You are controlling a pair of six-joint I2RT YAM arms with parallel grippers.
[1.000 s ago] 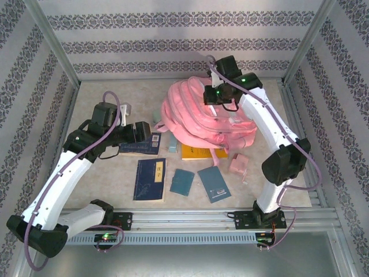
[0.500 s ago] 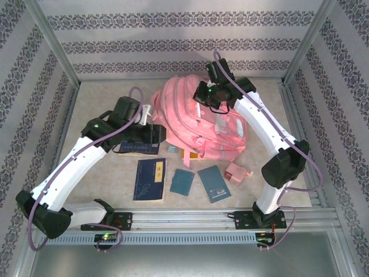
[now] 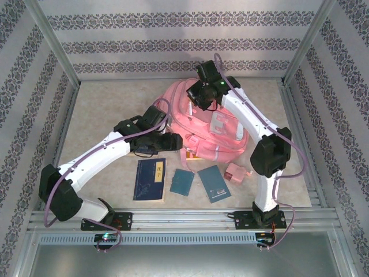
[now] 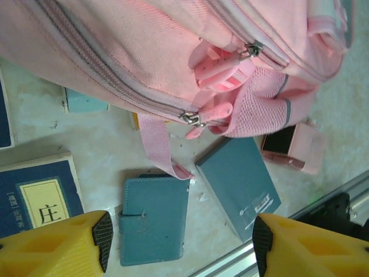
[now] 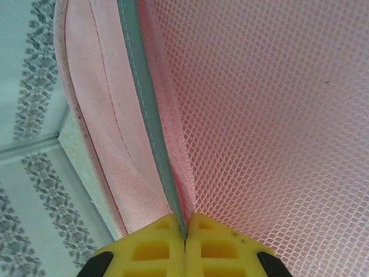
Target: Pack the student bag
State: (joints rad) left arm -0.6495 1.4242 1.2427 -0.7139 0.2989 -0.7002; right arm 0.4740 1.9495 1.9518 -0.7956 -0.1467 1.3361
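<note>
The pink student bag (image 3: 216, 124) lies in the middle of the table. At its far top edge my right gripper (image 3: 203, 97) is shut. The right wrist view shows the jaws (image 5: 185, 231) pinching the bag's grey-trimmed seam beside pink mesh. My left gripper (image 3: 176, 142) hovers at the bag's near left side. It is open, with nothing between its yellow fingers (image 4: 75, 239). In the left wrist view the bag (image 4: 150, 52) sits above them with two zip pulls (image 4: 191, 118) and a hanging strap (image 4: 155, 144).
In front of the bag lie a dark blue book (image 3: 150, 179), a teal wallet (image 3: 183, 182), a grey-blue notebook (image 3: 214, 183) and a small pink pouch (image 3: 236, 172). A metal rail (image 3: 184, 218) runs along the near edge. Patterned walls close in the other three sides.
My left arm swung right to the bag's near side and its jaws narrowed a little. My right gripper drew the bag's top edge left. The bag shifted, covering more of the yellow book.
</note>
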